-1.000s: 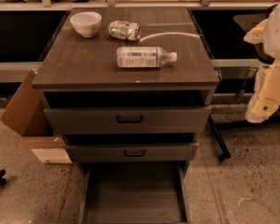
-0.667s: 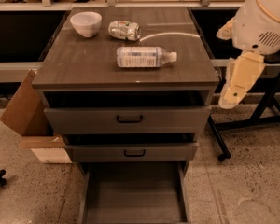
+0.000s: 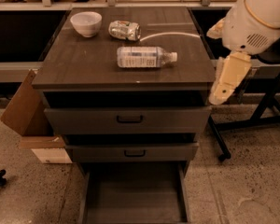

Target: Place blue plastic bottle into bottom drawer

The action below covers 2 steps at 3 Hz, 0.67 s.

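Observation:
The blue plastic bottle (image 3: 144, 57) lies on its side in the middle of the cabinet top, white cap pointing right. The bottom drawer (image 3: 133, 197) is pulled out at the foot of the cabinet, its flat floor bare. My gripper (image 3: 227, 80) hangs from the white arm (image 3: 256, 17) at the right edge of the cabinet, level with the top's front right corner. It is to the right of the bottle, apart from it, and holds nothing that I can see.
A white bowl (image 3: 86, 23) and a crushed silver can (image 3: 124, 30) sit at the back of the cabinet top (image 3: 84, 64). Two upper drawers with black handles (image 3: 129, 119) are slightly out. A cardboard box (image 3: 30, 120) stands at the left, black stand legs (image 3: 252, 125) at the right.
The arm has swung in from the far right towards the cabinet and risen higher in the view, bringing the gripper to the cabinet's right edge. The bottle has not moved.

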Tool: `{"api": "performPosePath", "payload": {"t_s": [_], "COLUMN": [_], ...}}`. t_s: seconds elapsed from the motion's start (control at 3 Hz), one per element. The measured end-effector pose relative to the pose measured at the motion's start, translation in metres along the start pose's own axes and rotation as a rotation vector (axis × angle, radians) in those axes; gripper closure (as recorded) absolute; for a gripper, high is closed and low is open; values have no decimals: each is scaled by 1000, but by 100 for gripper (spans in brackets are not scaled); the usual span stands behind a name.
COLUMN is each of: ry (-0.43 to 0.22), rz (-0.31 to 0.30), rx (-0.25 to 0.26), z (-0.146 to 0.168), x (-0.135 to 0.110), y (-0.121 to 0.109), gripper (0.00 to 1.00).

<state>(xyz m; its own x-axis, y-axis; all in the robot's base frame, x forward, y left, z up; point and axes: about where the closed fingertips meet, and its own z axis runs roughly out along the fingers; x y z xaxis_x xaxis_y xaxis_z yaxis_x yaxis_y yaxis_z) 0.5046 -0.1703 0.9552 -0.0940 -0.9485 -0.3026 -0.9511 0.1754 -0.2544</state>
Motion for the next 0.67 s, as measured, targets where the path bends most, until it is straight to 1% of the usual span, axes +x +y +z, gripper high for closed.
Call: {"api": "performPosePath", "payload": {"t_s": [0.33,0.67], "ry": [-56,-100], "rz": [-43,-52], "rx": [17,30], "z": [26,60], "x": [-17,-33], "y": [-27,-57], "gripper": [0,0]}}
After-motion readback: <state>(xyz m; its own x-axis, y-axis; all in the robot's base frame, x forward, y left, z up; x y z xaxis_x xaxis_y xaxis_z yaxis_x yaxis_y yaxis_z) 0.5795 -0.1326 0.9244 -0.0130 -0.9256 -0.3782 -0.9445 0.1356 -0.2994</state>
